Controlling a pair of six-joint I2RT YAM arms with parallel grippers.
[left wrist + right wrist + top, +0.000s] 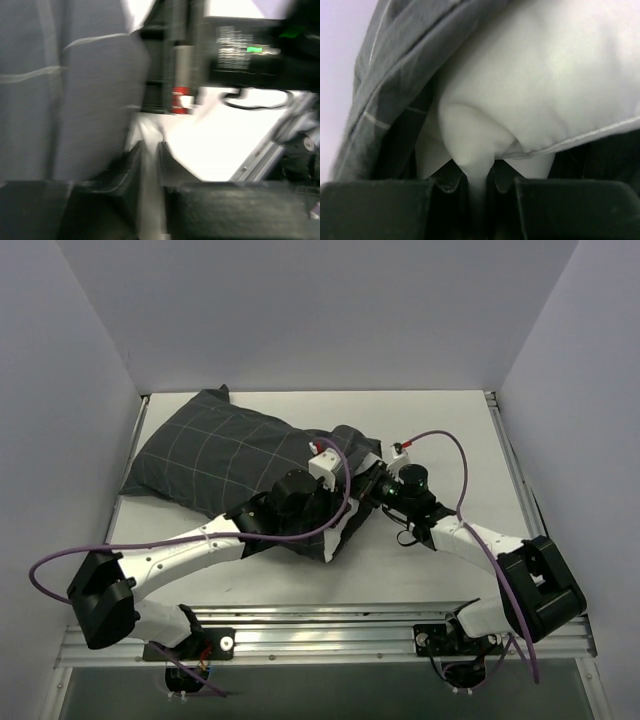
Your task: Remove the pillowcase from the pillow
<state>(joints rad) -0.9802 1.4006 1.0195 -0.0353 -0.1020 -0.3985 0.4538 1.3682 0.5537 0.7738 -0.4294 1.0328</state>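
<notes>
Pillowcase (215, 460) lies on the tabletop (440, 430), running from the upper left of the overhead view to its centre, where both arms reach it. Your right jaws are pinched tight on a fold of the white pillow (545, 75) bulging from the case's open end, with the dark checked cloth above and left of them. Your left jaws sit just beside the case with a narrow gap, and they hold nothing. Plain pale walls (320, 310) enclose the white tabletop on three sides.

Left wrist view blurred, pillow (545, 75) mostly hidden inside pillowcase (210, 455)
</notes>
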